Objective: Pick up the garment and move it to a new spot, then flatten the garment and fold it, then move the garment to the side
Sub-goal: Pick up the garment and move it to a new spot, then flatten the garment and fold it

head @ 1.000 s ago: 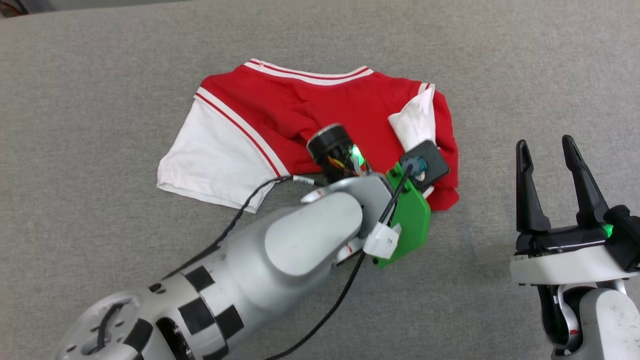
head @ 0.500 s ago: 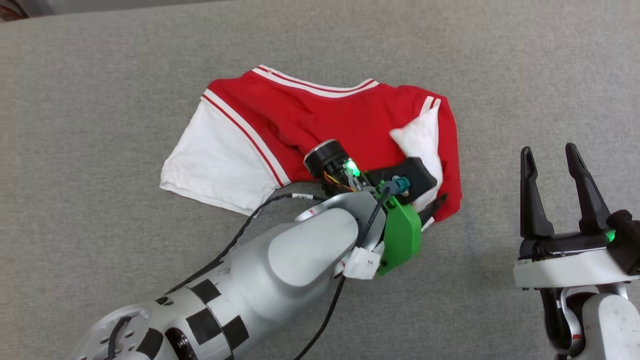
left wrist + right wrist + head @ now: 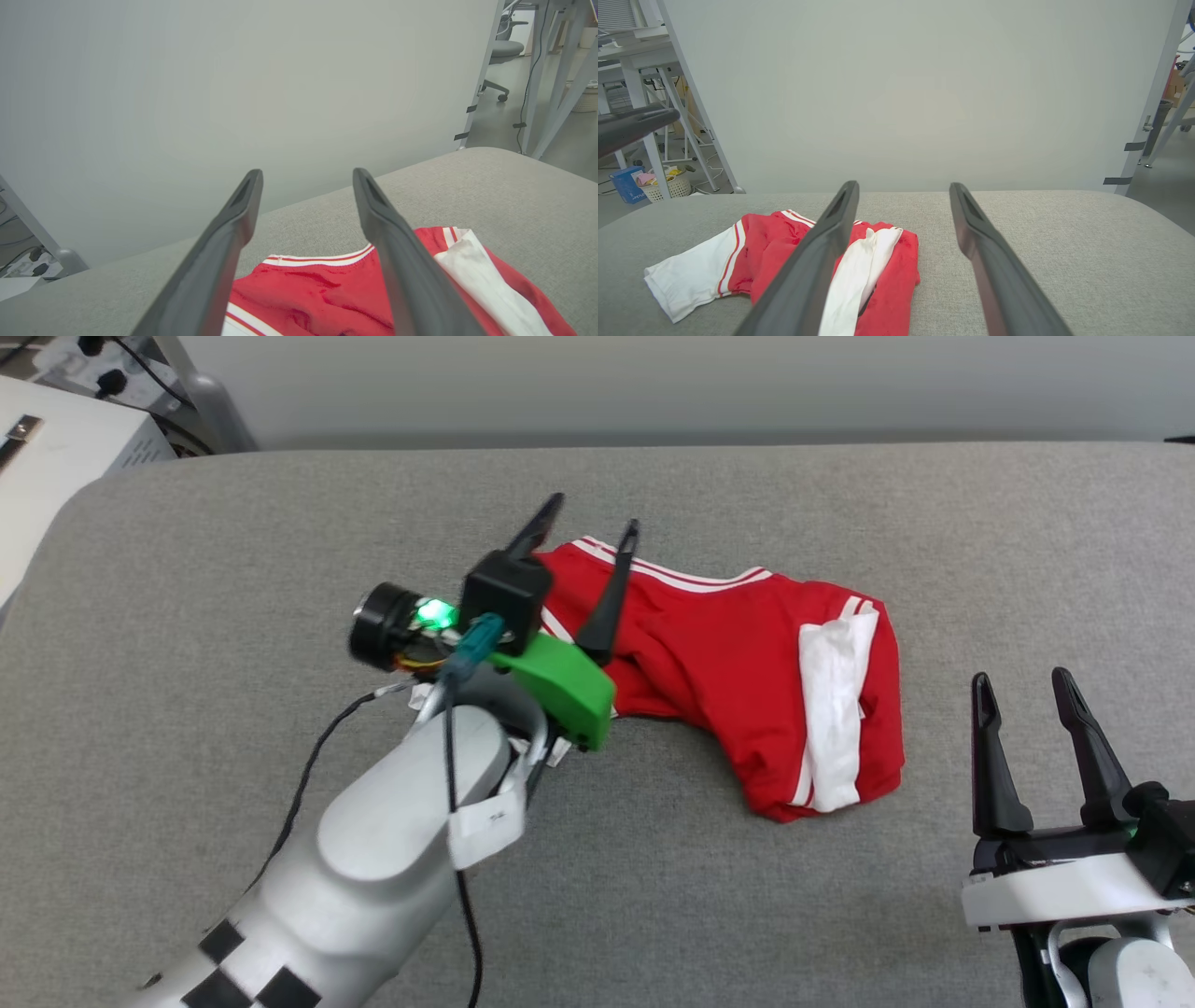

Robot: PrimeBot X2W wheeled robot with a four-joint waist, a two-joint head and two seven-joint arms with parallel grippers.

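The red T-shirt (image 3: 738,663) lies crumpled on the grey counter (image 3: 233,569). The left tool (image 3: 592,521) gapes empty above it. The right tool (image 3: 1019,679) gapes empty nearby.

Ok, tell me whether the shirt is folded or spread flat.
Partly folded, rumpled: the shirt has one white sleeve flipped over its red body, the other sleeve spread.

We opened left gripper (image 3: 596,511), let go of garment (image 3: 728,653) at near right corner. We lifted gripper off cloth, swung it left, fingers pointing far. Right white sleeve (image 3: 833,709) ended flatter, laid as strip over red. Our head camera tilted up; wall (image 3: 653,383) came into view.
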